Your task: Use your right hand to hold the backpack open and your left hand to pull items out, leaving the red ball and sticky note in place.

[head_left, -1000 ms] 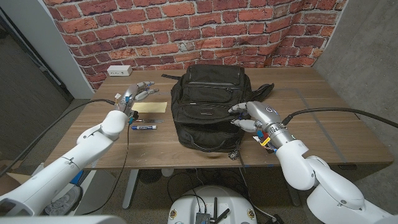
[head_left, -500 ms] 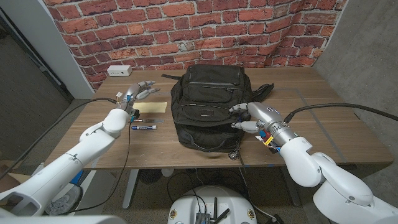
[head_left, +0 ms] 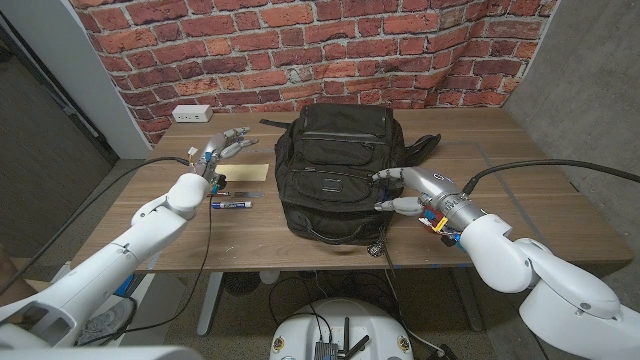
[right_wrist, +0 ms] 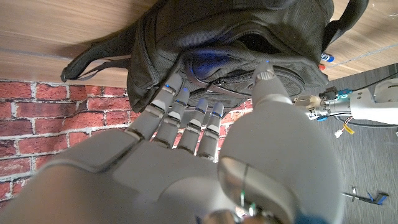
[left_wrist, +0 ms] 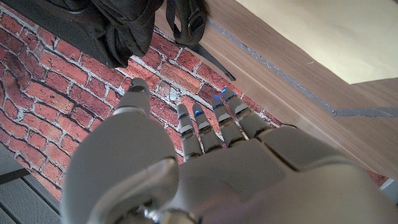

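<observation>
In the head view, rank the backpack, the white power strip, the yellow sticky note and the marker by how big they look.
Largest to smallest, as seen in the head view:
1. backpack, by far the biggest.
2. sticky note.
3. power strip and marker: too close to rank, and the strip lies farther from the camera, so it may only look small.

We see our right hand (right_wrist: 205, 155) reaching toward the black backpack (right_wrist: 236, 43), fingers apart, holding nothing. The backpack lies on the wooden table (right_wrist: 56, 31). A brick wall (right_wrist: 37, 118) shows behind.
</observation>
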Available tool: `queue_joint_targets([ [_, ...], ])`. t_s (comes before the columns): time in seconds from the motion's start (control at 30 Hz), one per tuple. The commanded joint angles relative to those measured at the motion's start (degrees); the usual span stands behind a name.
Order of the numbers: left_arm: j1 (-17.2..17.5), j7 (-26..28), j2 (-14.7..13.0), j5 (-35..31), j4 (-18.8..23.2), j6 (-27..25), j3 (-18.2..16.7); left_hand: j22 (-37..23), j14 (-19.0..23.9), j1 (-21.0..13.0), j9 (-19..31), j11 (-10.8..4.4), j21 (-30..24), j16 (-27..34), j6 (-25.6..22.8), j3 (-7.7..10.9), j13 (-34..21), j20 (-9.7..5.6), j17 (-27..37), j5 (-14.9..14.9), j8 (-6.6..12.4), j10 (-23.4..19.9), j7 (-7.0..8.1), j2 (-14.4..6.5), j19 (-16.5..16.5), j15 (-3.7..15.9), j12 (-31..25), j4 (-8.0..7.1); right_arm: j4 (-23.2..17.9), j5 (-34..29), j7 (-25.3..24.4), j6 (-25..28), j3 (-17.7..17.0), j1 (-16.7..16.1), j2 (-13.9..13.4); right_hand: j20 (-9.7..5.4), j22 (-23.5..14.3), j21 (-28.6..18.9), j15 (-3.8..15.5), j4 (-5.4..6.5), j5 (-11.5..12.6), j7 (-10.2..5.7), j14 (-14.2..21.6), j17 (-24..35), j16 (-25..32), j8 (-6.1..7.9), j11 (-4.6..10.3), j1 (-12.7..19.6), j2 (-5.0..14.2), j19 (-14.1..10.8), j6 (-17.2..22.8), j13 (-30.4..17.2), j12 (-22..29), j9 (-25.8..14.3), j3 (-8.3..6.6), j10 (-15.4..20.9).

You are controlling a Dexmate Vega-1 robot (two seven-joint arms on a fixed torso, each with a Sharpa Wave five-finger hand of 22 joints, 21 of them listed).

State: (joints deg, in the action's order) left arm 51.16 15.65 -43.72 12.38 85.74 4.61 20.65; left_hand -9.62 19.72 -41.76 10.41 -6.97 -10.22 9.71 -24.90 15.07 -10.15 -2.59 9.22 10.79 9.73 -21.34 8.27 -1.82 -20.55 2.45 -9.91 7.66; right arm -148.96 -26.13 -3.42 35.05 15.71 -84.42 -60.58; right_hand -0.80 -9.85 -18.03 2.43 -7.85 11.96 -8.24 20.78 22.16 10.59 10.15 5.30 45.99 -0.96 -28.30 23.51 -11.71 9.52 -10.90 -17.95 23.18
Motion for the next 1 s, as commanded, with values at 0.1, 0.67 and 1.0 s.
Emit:
queue_joint_targets([
  [0.1, -1.0, -1.5, 1.6, 2.3, -3.3, 3.4, 0.4, 0.0, -1.3, 1.6, -0.1, -0.06, -0.1, -0.3, 1.6, -0.31, 0.0, -4.69, 0.2, -0.2, -0.01, 1.4, 0.61, -0.2, 1.0, 2.35, -0.1, -0.39, 0.1, 7.2, 0.9, -0.5, -4.6, -0.4, -3.0, 0.48, -0.1, 1.6, 2.46, 1.71, 0.0, 0.69, -2.7, -0.3, 0.4, -0.23, -0.98, -4.0, 1.21, 1.2, -4.8, 0.2, 0.4, 0.2, 0.48, -3.6],
  [0.67, -1.5, -4.0, 4.6, 7.1, -7.2, 8.8, -0.3, -0.1, -6.1, 5.4, -0.1, 1.33, -0.1, -0.2, 5.3, -0.39, 0.0, -2.94, 0.4, -0.4, 0.21, 5.5, 2.43, -2.2, 3.6, 0.39, -0.2, -1.52, 3.1, 8.4, -4.5, -1.3, -6.8, -0.3, -2.6, -0.17, 0.0, 3.5, 1.58, 4.40, -0.2, 1.62, -5.9, -0.5, 0.9, 0.06, -2.38, -10.5, 4.37, 1.5, -9.4, 0.4, 0.6, 0.3, 1.35, -7.8],
  [1.0, -2.2, -4.3, 7.3, 9.2, -10.1, 12.3, -0.5, -0.1, -7.0, 7.9, -0.2, 2.28, -0.2, 0.1, 7.1, -0.34, 0.0, -3.46, 0.5, -0.5, 0.08, 6.7, 0.60, -3.7, 4.2, 0.45, -0.4, -2.52, 4.7, 8.1, -7.3, -1.6, -5.7, 0.7, -1.1, -0.32, 0.0, 4.1, 1.29, 4.88, -0.2, 1.89, -6.6, -0.6, 0.9, 0.10, -2.71, -12.1, 4.80, 1.8, -10.4, 0.5, 0.6, 0.3, 1.73, -8.6],
])
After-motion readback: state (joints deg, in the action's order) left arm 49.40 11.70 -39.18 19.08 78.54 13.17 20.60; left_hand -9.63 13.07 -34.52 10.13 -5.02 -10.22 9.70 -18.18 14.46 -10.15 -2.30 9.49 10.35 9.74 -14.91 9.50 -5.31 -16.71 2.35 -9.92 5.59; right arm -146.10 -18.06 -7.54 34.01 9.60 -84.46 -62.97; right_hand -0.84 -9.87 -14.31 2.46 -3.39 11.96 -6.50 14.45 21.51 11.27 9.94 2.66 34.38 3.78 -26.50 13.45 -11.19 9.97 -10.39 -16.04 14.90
